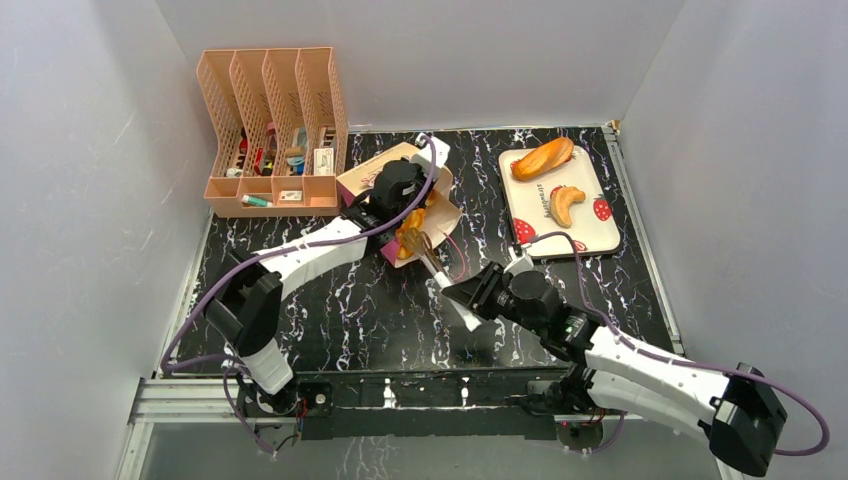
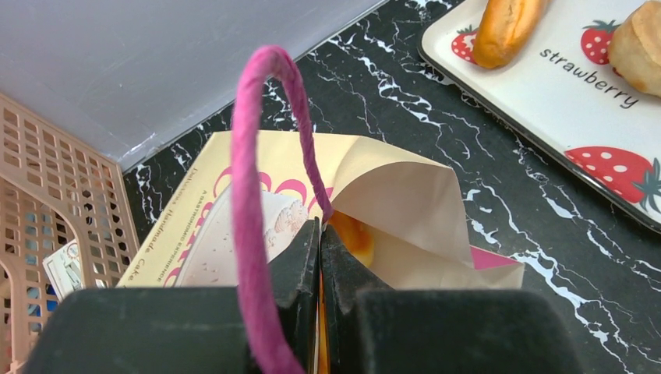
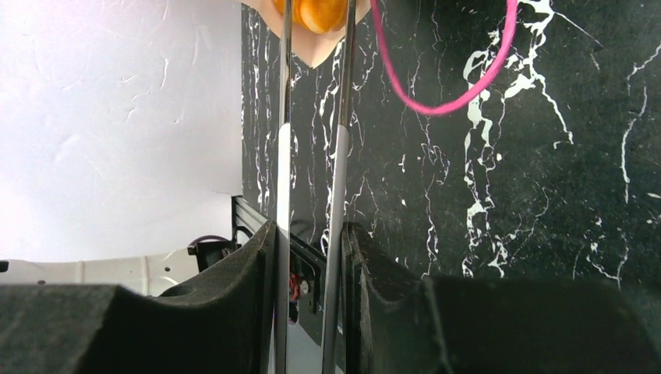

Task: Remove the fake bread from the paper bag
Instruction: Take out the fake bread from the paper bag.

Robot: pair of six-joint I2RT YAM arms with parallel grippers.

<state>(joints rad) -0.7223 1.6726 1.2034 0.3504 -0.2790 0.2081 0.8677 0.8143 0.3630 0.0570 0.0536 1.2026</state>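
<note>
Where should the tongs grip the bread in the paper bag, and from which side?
The bread, by its rounded end showing at the open mouth. Come straight in through that mouth: the paper bag lies on its side, its rim pinched by the left gripper.

Left arm (image 1: 300, 255) extended, left gripper (image 2: 319, 234) pinching paper bag (image 2: 390, 195), right arm (image 1: 640, 360) angled inward, right gripper (image 3: 310, 230) clamping tongs (image 3: 284, 117)

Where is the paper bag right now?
Top view, left of centre: the paper bag lies between the file rack and the strawberry tray, left gripper pinching its edge.
</note>
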